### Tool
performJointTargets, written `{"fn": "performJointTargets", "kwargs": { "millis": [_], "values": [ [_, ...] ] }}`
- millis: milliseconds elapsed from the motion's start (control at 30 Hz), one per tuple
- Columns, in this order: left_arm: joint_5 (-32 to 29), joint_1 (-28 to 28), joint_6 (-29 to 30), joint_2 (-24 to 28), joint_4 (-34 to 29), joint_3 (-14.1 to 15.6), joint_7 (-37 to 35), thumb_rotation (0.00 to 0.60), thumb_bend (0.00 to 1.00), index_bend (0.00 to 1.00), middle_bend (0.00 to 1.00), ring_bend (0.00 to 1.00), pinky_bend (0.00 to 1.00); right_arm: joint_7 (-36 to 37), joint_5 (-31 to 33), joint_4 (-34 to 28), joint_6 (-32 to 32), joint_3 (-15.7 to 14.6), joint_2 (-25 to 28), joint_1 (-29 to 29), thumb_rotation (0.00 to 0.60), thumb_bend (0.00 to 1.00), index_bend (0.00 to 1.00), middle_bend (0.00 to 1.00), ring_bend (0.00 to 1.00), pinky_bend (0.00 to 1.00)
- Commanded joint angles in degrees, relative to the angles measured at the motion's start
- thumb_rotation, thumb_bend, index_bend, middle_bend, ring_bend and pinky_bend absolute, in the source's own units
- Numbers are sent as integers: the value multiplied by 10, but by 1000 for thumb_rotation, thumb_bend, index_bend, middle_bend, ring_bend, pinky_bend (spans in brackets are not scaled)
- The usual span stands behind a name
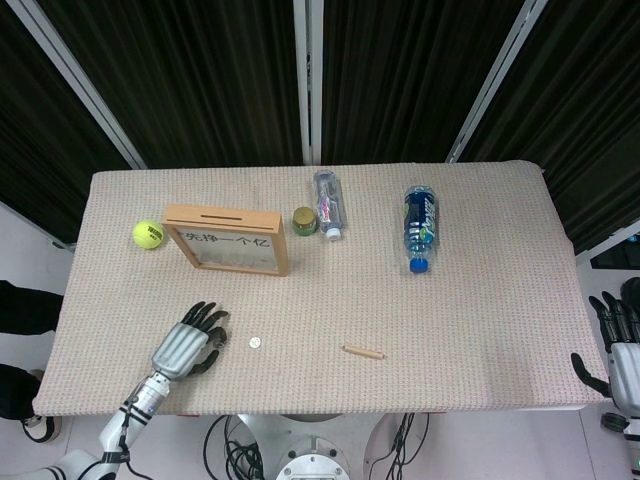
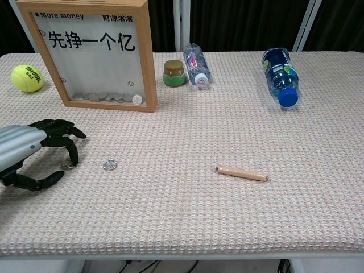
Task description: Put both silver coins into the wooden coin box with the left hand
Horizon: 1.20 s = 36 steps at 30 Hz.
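Silver coin (image 2: 110, 165) lies flat on the counter (image 2: 227, 216), just right of the left hand (image 2: 31, 151), whose fingers (image 2: 71, 153) arch down with a second coin (image 2: 69, 166) under one tip (pinched or merely touched, I cannot tell). Wooden coin box (image 2: 94, 54) stands upright behind. Right hand (image 1: 618, 345) hangs off the counter's edge, fingers apart.

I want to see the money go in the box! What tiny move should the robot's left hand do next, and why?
Probably close its fingertips on the small coin right under them. The left hand arches over that spot with nothing clearly held yet, the other silver coin lies bare beside it, and the wooden coin box stands further back, so a coin must be gripped first.
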Motion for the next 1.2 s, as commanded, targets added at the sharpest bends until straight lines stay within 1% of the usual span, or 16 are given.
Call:
{"fn": "performJointTargets", "kwargs": {
  "millis": [33,567,900,1200],
  "values": [
    [-1,-1,-2,0,0,1,0,600,284,392,134,0,63,0,0,0,0,0,0,0,600,272,0,0,0,0],
    [-1,-10,-2,-15,24,-6,-5,600,284,400,140,0,63,1,2,2,0,0,-1,-1,600,272,0,0,0,0],
    [11,-12,27,-48,74,-13,-32,600,284,482,193,11,74,5,4,4,-2,1,0,-1,600,272,0,0,0,0],
    [20,-10,58,-62,104,-17,-40,600,285,483,217,28,77,6,4,3,-3,1,1,-1,600,272,0,0,0,0]
  ]
}}
